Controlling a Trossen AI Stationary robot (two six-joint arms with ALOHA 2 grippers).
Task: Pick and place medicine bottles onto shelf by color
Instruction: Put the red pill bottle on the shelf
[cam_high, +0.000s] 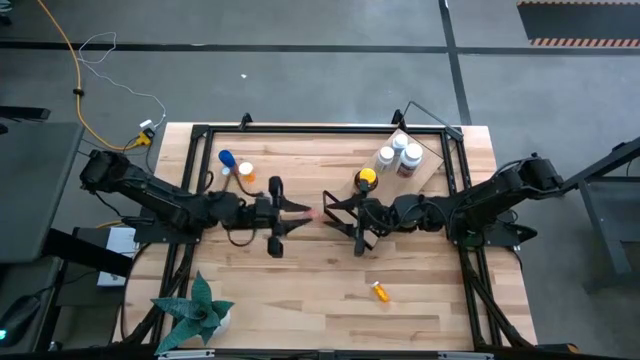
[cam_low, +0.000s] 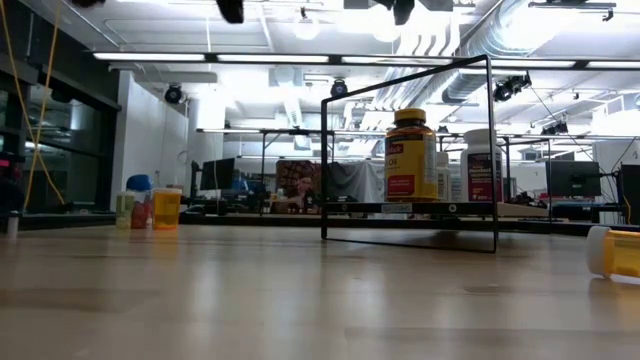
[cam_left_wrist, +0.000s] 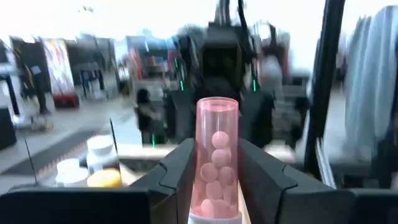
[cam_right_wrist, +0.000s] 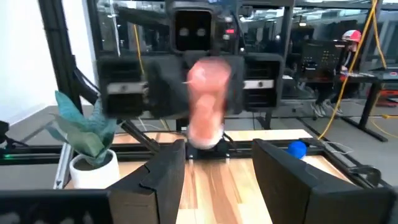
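Left wrist view shows the left gripper (cam_left_wrist: 216, 180) clamped on a pink bottle (cam_left_wrist: 217, 163), a clear tube of round pills with its white cap pointing down and its long axis upright between the fingers; in the high view the left gripper (cam_high: 290, 212) holds that pink bottle (cam_high: 312, 212) over the middle of the table, tip up, near the right gripper (cam_high: 335, 213), which faces it just beside, jaws spread and empty; the right wrist view confirms the gap between its fingers, with the pink bottle (cam_right_wrist: 206, 106) straight ahead and not yet between them; the layout suggests a handover, and the governing relation is that the bottle stands upright on the line joining the two grippers; the shelf (cam_high: 432, 165) sits at the far right corner, nearer the right arm, carrying white bottles (cam_high: 398, 155) and an amber bottle (cam_high: 366, 180); a blue bottle (cam_high: 226, 159) stands far left; a small orange bottle (cam_high: 380, 291) lies on its side near the front.
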